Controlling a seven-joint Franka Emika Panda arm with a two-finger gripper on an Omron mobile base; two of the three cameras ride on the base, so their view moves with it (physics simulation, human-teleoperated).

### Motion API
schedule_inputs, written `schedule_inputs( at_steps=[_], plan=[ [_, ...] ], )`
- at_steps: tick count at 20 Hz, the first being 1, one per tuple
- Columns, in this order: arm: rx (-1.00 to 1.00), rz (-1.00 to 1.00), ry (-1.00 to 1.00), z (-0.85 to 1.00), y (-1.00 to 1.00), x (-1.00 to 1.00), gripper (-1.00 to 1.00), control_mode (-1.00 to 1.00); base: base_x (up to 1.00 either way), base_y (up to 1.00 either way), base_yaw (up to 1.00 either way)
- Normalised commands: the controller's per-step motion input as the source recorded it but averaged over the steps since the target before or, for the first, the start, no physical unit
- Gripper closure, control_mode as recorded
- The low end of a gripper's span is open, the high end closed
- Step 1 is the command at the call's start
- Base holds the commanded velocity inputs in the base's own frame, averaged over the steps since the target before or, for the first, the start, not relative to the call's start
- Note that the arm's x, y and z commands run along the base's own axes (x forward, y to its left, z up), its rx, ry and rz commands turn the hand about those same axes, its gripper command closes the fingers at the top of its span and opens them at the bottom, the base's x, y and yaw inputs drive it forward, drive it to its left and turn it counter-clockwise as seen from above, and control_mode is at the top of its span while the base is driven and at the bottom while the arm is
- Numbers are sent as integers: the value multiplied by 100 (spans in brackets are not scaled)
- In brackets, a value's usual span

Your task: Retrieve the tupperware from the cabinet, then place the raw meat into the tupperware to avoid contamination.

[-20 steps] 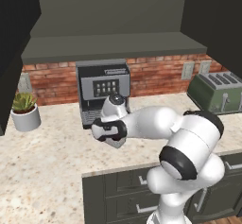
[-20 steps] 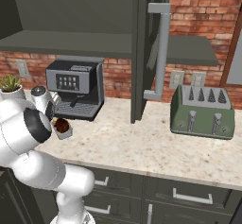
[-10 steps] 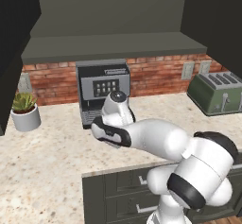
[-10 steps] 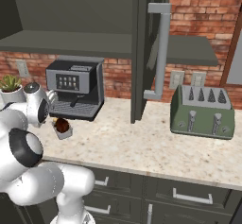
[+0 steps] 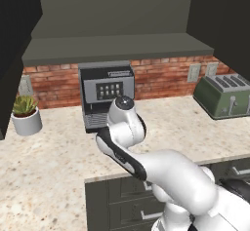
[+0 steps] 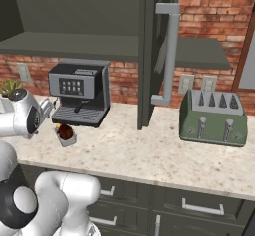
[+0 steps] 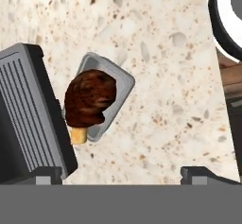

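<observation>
- The gripper (image 7: 122, 176) shows just two dark fingertips (image 7: 49, 175) at the frame's bottom, spread wide and holding nothing.
- Beyond the fingertips, the coffee machine (image 7: 28, 114) is cut off at the edge.
- The raw meat (image 7: 89, 99) is dark reddish-brown and drumstick-shaped, its tan bone end pointing back toward the hand.
- It lies in the tupperware (image 7: 113, 88), a low grey tray on the speckled counter (image 7: 160, 53) beside the machine; its bone end overhangs the rim.

Arm folded low, elbow out front, forearm doubling back so the wrist points straight down. The gripper (image 7: 123, 175) is spread wide, fingertips (image 7: 47, 175) far apart at the frame's foot, nothing gripped between them.
</observation>
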Motion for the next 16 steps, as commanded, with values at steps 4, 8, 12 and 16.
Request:
schedule_inputs(
  at_steps=[4,8,12,16],
  plan=[
    [4,-10,1,3,-3,-69,-100,-100,0,0,0],
    [6,-12,1,0,-13,-76,-100,-100,0,0,0],
    [5,-13,0,0,-17,-75,-100,-100,0,0,0],
    [5,-14,0,2,-24,-67,-100,-100,0,0,0]
  ],
)
